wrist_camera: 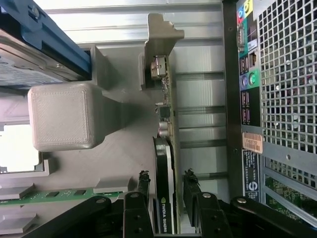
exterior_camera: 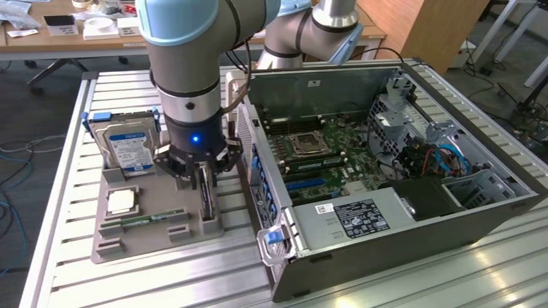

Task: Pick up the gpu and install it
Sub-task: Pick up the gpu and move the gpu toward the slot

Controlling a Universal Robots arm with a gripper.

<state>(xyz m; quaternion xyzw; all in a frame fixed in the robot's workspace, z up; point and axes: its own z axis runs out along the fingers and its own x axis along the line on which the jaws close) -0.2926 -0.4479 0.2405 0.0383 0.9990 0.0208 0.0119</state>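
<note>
The gpu (exterior_camera: 206, 204) stands on its edge in a slot of the grey holder tray (exterior_camera: 145, 240), beside the open computer case (exterior_camera: 402, 212). My gripper (exterior_camera: 202, 178) hangs straight down over the card. In the wrist view the gpu (wrist_camera: 164, 158) shows its black cooler, its green board edge and a silver bracket at the far end. The gripper (wrist_camera: 167, 181) is open, with one finger on each side of the card. A small gap shows between each of the fingers (wrist_camera: 143, 186) and the card.
A silver hard drive (exterior_camera: 128, 144) with a blue-white label stands at the tray's far end. A RAM stick (exterior_camera: 141, 220) and a processor (exterior_camera: 122, 202) lie on the tray. The motherboard (exterior_camera: 325, 154) with blue slots lies exposed in the case. The case's rear panel (wrist_camera: 277, 99) is close beside the card.
</note>
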